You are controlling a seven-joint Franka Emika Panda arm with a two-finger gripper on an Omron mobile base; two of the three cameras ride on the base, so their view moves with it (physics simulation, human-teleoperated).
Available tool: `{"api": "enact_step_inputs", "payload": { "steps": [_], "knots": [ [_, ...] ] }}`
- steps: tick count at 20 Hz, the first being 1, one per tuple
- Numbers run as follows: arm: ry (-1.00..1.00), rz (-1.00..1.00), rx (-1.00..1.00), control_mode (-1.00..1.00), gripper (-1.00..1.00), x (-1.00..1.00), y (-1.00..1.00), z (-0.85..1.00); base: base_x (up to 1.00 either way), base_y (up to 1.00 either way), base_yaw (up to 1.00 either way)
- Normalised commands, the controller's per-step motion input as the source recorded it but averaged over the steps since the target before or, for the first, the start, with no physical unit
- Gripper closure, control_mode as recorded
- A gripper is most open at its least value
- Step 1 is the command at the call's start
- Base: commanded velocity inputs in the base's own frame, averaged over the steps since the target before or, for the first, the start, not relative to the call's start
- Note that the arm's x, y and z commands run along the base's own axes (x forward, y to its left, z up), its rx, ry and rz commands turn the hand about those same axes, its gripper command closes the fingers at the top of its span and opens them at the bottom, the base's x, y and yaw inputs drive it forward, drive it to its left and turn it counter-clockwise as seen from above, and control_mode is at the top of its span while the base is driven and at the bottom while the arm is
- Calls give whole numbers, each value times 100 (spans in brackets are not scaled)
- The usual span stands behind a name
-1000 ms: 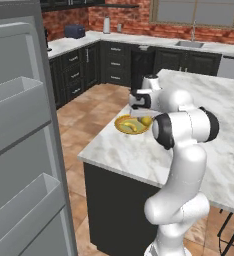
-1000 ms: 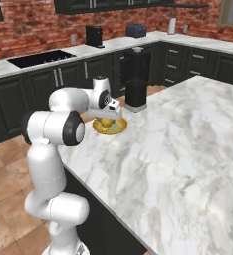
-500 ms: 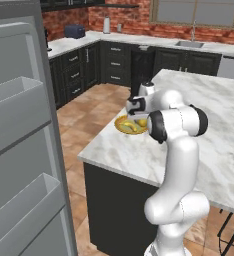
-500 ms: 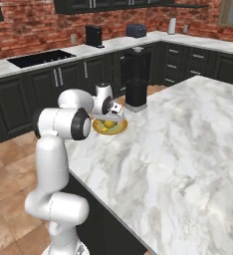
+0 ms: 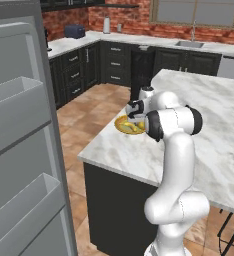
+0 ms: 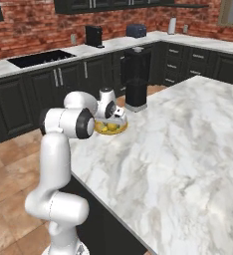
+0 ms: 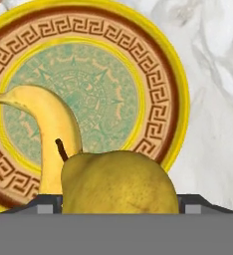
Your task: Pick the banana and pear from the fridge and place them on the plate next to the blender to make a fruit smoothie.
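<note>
Two fruits, a curved yellow banana [image 7: 51, 132] and plump yellow pear [image 7: 119, 182], lay on the patterned yellow-rimmed round plate [image 7: 168, 74]; I saw the jaws apart around the pear.

The white arm reaches over the marble worktop [image 5: 139, 155], its gripper [image 5: 134, 116] low over the yellow plate [image 5: 123, 126]. The open fridge [image 5: 19, 150] door stands at left.
</note>
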Motion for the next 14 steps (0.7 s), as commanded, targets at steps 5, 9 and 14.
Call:
{"api": "enact_step_inputs", "payload": {
  "steps": [5, 9, 14],
  "knots": [
    [-5, 0, 0, -100, -100, 0, 0, 0, 0, 0, 0],
    [-14, 0, 0, -100, -100, -6, -1, 18, 0, 0, 0],
    [-24, 0, 0, -100, -100, -41, -2, 41, 0, 0, 0]
  ]
}}
